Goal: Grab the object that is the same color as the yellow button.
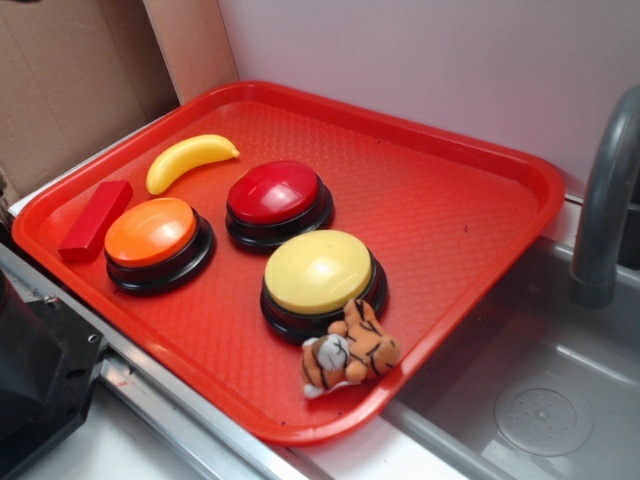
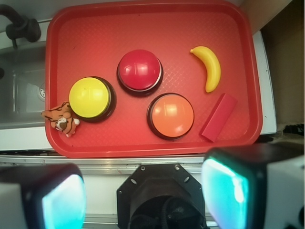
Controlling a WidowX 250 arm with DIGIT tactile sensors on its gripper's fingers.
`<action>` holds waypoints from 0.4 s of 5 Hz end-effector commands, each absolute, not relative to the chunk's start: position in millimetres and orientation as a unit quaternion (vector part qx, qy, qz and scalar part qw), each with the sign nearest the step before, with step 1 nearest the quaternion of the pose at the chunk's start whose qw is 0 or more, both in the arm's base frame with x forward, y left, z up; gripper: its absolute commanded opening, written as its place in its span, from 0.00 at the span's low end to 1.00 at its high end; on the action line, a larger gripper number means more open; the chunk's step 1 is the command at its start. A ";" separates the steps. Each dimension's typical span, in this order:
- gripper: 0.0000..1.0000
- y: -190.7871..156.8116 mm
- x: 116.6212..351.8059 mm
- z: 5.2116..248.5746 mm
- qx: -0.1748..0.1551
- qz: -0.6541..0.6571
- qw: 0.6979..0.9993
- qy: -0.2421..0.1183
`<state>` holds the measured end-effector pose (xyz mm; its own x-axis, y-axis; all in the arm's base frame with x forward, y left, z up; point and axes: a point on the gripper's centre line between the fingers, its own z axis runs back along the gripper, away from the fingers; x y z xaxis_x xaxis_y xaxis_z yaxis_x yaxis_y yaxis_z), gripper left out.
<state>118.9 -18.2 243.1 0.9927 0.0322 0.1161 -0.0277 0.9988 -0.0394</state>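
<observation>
Empty claw (image 2: 140,191) gapes wide, touching nothing.

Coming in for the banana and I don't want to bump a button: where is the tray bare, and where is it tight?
Bare: the tray between the red button and the wall-side rim, and around the banana. Tight: the red, orange and yellow button stand close together, the tiger touches the yellow one, and the red block lies near the orange one.

In the wrist view, both gripper fingers (image 2: 238,186) are blurred and cut off by the lower edge. The faucet (image 1: 608,210) is cropped at the right edge in the exterior view. The plush tiger (image 2: 61,119) appears to hide part of the yellow button's (image 1: 322,272) base.
</observation>
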 end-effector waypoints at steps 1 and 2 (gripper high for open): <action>1.00 -18.2 118.9 243.1 -0.019 0.015 0.998 -0.058; 1.00 0.0 133.9 219.7 0.005 0.007 0.997 -0.071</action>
